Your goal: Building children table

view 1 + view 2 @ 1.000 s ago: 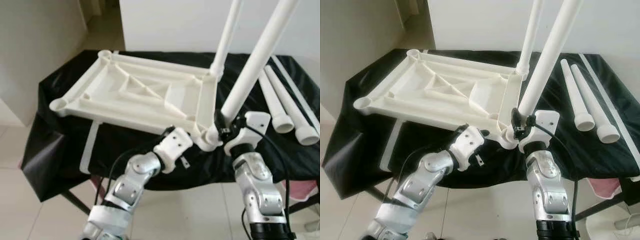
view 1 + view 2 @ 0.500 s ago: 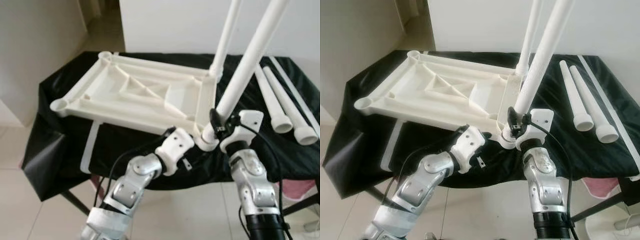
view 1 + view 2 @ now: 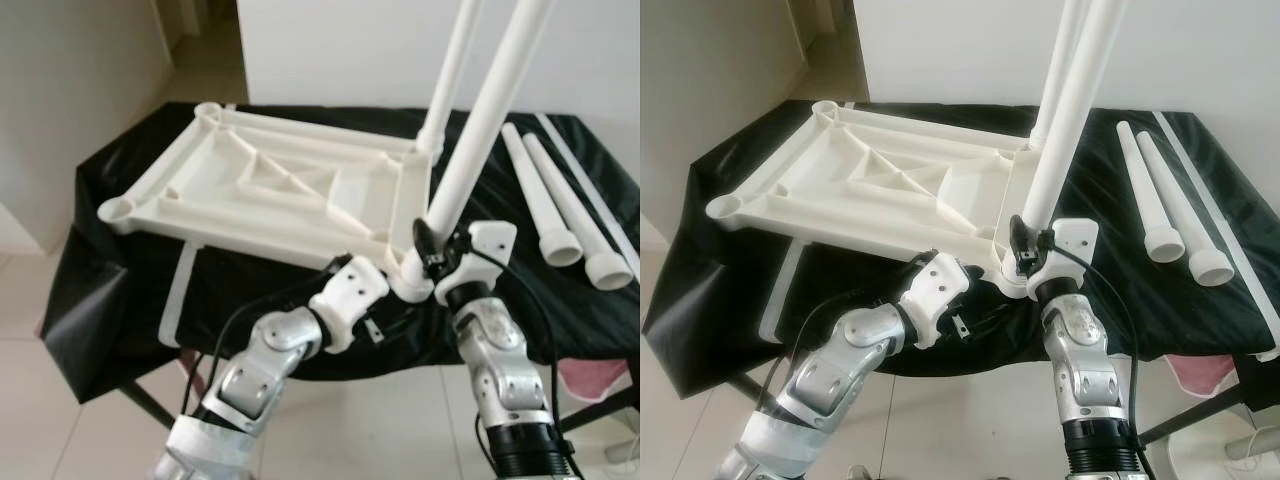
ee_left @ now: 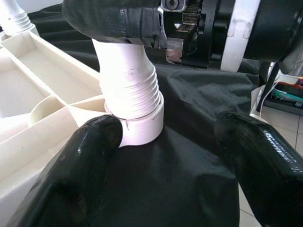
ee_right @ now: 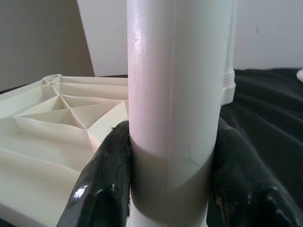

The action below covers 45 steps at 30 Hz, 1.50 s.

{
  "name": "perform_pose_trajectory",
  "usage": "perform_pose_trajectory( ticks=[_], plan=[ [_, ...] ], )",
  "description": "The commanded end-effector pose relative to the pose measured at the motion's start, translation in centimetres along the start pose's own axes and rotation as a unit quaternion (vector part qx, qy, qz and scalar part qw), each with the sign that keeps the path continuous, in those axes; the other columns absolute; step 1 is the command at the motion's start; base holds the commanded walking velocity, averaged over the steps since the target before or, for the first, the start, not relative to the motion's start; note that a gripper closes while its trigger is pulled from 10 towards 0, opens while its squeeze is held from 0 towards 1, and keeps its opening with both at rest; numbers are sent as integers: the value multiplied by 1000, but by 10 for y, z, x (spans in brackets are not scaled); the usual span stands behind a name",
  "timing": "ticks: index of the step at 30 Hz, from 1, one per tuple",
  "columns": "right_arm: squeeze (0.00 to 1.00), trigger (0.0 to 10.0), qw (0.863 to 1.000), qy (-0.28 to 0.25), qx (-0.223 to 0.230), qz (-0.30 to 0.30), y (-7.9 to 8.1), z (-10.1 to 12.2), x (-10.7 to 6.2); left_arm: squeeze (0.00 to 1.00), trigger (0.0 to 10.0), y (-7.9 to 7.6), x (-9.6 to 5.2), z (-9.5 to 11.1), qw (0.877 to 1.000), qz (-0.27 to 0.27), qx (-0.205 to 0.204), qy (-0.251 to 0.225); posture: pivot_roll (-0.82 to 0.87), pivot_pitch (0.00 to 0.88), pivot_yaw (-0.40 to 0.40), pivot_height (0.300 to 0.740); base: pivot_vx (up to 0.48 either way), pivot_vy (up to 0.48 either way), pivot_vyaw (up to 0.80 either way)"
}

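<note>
Clamping the near-right table leg (image 3: 470,150) just above its threaded base, the right gripper (image 5: 170,175) holds it upright in the upturned white tabletop (image 3: 270,185) on the black-draped table (image 3: 120,290). Left gripper (image 4: 165,156) spreads wide at that corner socket (image 4: 139,130). Two spare legs (image 3: 555,215) lie right.

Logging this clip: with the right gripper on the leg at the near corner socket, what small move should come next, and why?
Probably keep twisting the leg down into the socket. The right gripper is shut on it just above the joint, and threads show above the socket rim, so it seems not fully seated. The left gripper is open beside the socket.
</note>
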State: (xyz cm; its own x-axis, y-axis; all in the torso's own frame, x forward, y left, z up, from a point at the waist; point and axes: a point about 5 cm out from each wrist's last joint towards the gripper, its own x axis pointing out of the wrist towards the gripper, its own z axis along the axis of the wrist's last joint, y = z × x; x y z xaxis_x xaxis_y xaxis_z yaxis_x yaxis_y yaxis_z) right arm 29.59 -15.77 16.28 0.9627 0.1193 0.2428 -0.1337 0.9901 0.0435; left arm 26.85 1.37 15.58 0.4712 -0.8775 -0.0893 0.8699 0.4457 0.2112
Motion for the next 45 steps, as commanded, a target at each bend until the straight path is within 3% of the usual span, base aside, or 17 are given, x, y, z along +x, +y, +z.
perform_pose_trajectory(
  ticks=[1, 10, 24, 34, 45],
  plan=[
    [0, 10000, 999, 27, -44, 14, -5, -16, -14, 0, 10000, -6, -1, 2, 999, -54, 5, 3, -56, 61, -31, 740, 0, 0, 0],
    [0, 10000, 995, 9, -79, 57, -4, -23, -31, 0, 10000, -4, -2, 4, 999, -53, 9, 5, -56, 66, -23, 740, 0, 0, 0],
    [0, 10000, 994, -7, -51, 92, 4, -35, -44, 0, 10000, -2, -5, 6, 999, -49, 12, 8, -47, 68, -20, 740, 0, 0, 0],
    [0, 10000, 998, 45, 7, 54, -3, -48, -38, 0, 10000, -2, -5, 6, 999, -50, 12, 8, -47, 66, -20, 740, 0, 0, 0],
    [0, 10000, 996, 82, 21, 27, -11, -52, -28, 0, 10000, -1, -5, 6, 999, -47, 12, 7, -44, 60, -24, 740, 0, 0, 0]
  ],
)
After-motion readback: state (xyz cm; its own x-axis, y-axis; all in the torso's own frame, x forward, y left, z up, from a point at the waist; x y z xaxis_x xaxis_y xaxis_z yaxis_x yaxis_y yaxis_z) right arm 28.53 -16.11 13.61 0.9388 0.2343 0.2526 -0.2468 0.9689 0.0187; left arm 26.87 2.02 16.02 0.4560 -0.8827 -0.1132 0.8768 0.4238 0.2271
